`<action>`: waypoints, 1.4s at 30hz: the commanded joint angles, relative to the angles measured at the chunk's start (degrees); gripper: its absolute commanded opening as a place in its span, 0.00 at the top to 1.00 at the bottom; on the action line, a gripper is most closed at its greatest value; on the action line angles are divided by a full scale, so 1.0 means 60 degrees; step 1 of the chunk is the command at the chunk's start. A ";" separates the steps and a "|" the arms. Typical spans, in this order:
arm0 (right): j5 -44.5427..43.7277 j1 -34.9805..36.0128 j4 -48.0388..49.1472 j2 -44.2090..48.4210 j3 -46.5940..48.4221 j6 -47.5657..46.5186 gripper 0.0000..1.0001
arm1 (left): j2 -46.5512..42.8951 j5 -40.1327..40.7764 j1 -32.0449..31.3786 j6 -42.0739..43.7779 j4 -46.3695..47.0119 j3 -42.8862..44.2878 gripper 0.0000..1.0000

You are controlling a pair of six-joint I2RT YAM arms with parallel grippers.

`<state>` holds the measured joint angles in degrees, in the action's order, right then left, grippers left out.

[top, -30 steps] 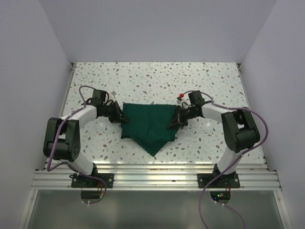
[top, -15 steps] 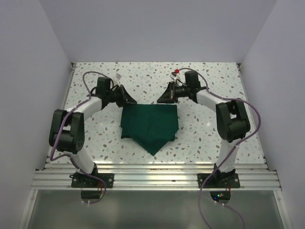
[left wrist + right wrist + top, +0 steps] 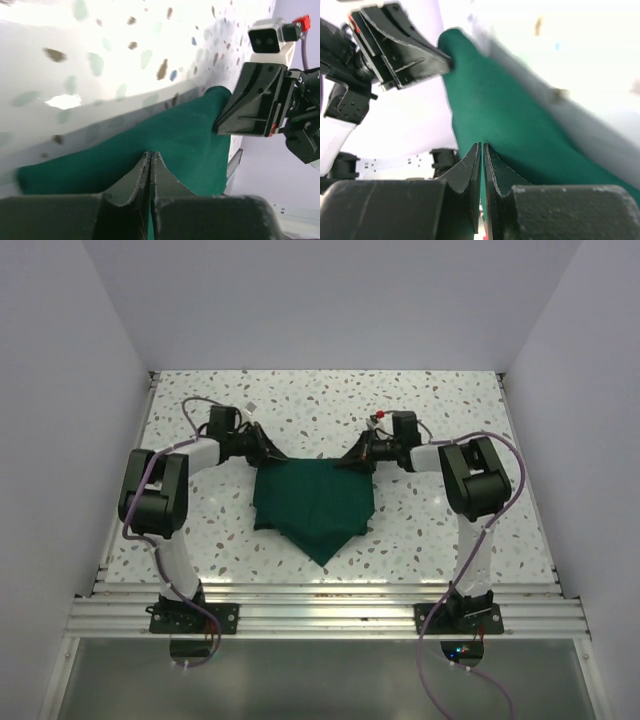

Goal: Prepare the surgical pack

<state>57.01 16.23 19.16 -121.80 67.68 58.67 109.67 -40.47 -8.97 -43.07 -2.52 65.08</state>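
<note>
Your surgical pack (image 3: 315,502) lies folded in the middle of the tabletop (image 3: 430,400), with its point toward you. A moment ago both tools were at its sides. Now the left tool (image 3: 270,456) and the right tool (image 3: 347,462) sit low at its two far corners, both squeezed shut, though you cannot tell if cloth is pinched. It looks like the next fold starts from the back.

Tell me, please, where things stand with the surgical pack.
Left claw shut, right claw shut, both at far edge of surgical pack. Pack folded, flat on table. Grip unconfirmed. Nothing in the way.
</note>
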 commanded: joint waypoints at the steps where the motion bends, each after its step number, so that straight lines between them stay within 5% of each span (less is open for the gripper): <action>1: 0.0049 -0.0813 -0.1135 0.0757 -0.0089 -0.1362 0.91 | -0.0113 0.0182 0.0703 0.0702 -0.0662 -0.0050 0.96; 3: -0.0331 -0.1033 -0.3413 0.1122 0.0320 -0.3030 0.91 | -0.0288 0.0343 0.0982 0.1156 -0.1114 -0.0051 0.96; 11: -0.1370 -0.1474 -0.7011 0.2295 0.0555 -0.5572 0.91 | -0.1766 0.2010 0.1261 0.2432 -0.2844 -0.0065 0.91; 15: -0.3578 -0.1503 -0.9180 0.3495 0.0308 -0.6585 0.90 | -0.3419 0.3768 0.1261 0.2593 -0.4160 -0.0518 0.88; 19: -0.4259 -0.1460 -0.9536 0.4244 -0.0511 -0.6527 0.90 | -0.4360 0.4458 0.1261 0.2666 -0.4837 -0.1526 0.87; 24: -0.3717 -0.0964 -0.9419 0.3324 -0.0558 -0.6513 0.90 | -0.5517 0.4913 0.1246 0.2812 -0.5262 -0.2233 0.86; 27: -0.3379 -0.0670 -0.8921 0.2827 -0.0411 -0.6032 0.89 | -0.6075 0.5205 0.1145 0.3046 -0.5599 -0.2175 0.74; 33: -0.2970 -0.0171 -0.8262 0.1611 0.0364 -0.5283 0.89 | -0.7012 0.5777 0.0501 0.2990 -0.6039 -0.2306 0.65; 42: -0.2516 0.0517 -0.8627 -0.1143 0.4916 -0.4112 0.89 | -0.7774 0.7770 -0.1638 0.2491 -0.6186 -0.2175 0.58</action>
<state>37.52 17.34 -34.24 -124.60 87.42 29.34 65.49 0.32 -16.67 -27.07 -39.24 51.35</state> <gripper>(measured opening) 0.107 0.412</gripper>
